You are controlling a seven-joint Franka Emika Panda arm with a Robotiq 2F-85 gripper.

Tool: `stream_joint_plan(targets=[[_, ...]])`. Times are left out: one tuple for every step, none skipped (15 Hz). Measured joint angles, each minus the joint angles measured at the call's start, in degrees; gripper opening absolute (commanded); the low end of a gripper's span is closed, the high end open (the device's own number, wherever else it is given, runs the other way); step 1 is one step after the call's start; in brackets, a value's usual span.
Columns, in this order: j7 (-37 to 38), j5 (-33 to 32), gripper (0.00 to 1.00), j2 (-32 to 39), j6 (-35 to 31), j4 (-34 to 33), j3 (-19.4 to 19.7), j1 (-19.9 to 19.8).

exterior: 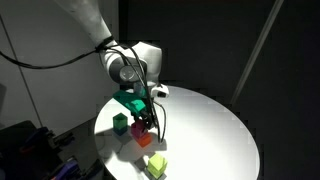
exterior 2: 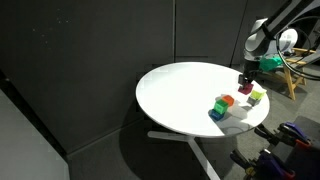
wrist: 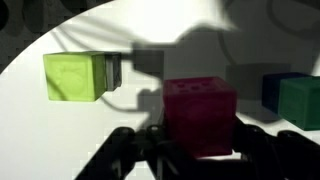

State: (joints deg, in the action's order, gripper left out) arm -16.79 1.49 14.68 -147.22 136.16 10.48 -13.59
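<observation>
In the wrist view a magenta cube [wrist: 200, 115] sits between my gripper's [wrist: 198, 145] dark fingers [wrist: 128, 152], which are shut on its two sides. To its left lies a yellow-green cube [wrist: 73, 76]; to its right a green cube [wrist: 300, 102] stands on a blue one [wrist: 270, 92]. In both exterior views the gripper [exterior: 143, 120] [exterior 2: 246, 82] hangs low over the round white table [exterior: 210, 130] [exterior 2: 180, 90] with the magenta cube [exterior 2: 245, 89] in it. The cube does not touch the table top.
The yellow-green cube [exterior: 157, 165] [exterior 2: 256, 96] lies near the table's rim. A green cube [exterior: 120, 123] [exterior 2: 222, 104] stands by the gripper, on a blue [exterior 2: 215, 113] block and beside an orange-red [exterior 2: 229, 100] one. Dark panels stand behind the table.
</observation>
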Motion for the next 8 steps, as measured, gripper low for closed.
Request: stream_joint_plan(targets=[[0.4, 0.0, 0.28, 0.4, 0.0, -0.4, 0.0, 0.2], [1.0, 0.0, 0.28, 0.8, 0.0, -0.9, -0.1, 0.3], [1.6, 0.0, 0.28, 1.3, 0.0, -1.6, -0.1, 0.5], [2.3, 0.0, 0.28, 1.8, 0.0, -2.3, -0.2, 0.6], [3.0, 0.0, 0.28, 2.4, 0.0, -3.0, -0.2, 0.7], [3.6, 0.0, 0.28, 3.0, 0.1, -3.7, -0.3, 0.8], [4.2, 0.0, 0.28, 3.6, 0.1, -4.4, -0.3, 0.9], [4.7, 0.0, 0.28, 4.1, 0.1, -5.1, -0.4, 0.9]])
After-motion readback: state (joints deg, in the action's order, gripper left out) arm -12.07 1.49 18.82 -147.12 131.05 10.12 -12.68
